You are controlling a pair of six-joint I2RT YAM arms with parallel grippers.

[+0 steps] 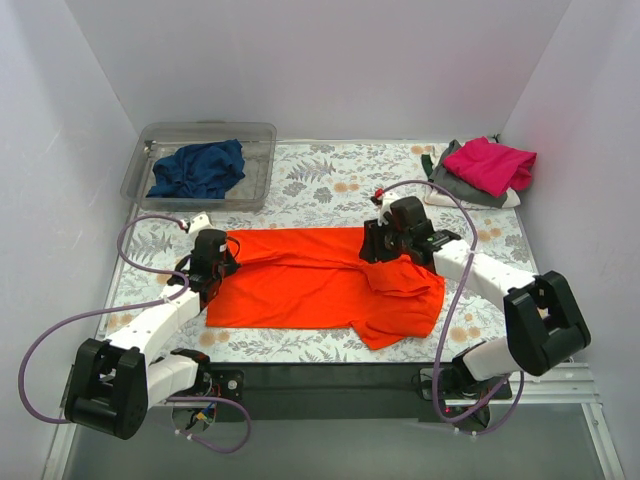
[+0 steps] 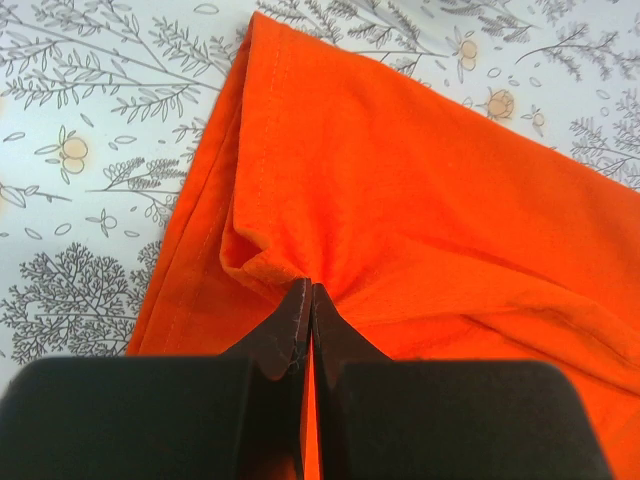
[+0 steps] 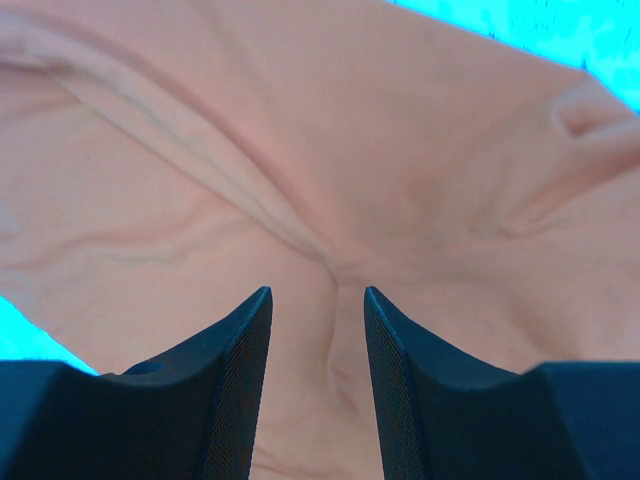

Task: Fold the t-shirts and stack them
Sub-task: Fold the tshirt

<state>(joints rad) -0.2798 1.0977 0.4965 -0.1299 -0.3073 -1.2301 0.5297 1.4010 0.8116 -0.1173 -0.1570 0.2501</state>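
Observation:
The orange-red t-shirt (image 1: 320, 285) lies spread on the table's middle, with a bunched part at its right. My left gripper (image 1: 222, 258) is at the shirt's left edge and is shut on a pinch of its cloth (image 2: 300, 262). My right gripper (image 1: 380, 243) is over the shirt's upper right part, its jaws open with cloth (image 3: 330, 240) between and below them; that view shows the shirt washed-out pink. The navy blue t-shirt (image 1: 198, 170) lies crumpled in the tub. The magenta-pink t-shirt (image 1: 490, 163) lies on the grey t-shirt (image 1: 462, 185) at the back right.
A clear plastic tub (image 1: 262, 180) stands at the back left. The table has a floral-print cover (image 1: 330, 180). White walls close in the back and both sides. Purple cables loop from both arms.

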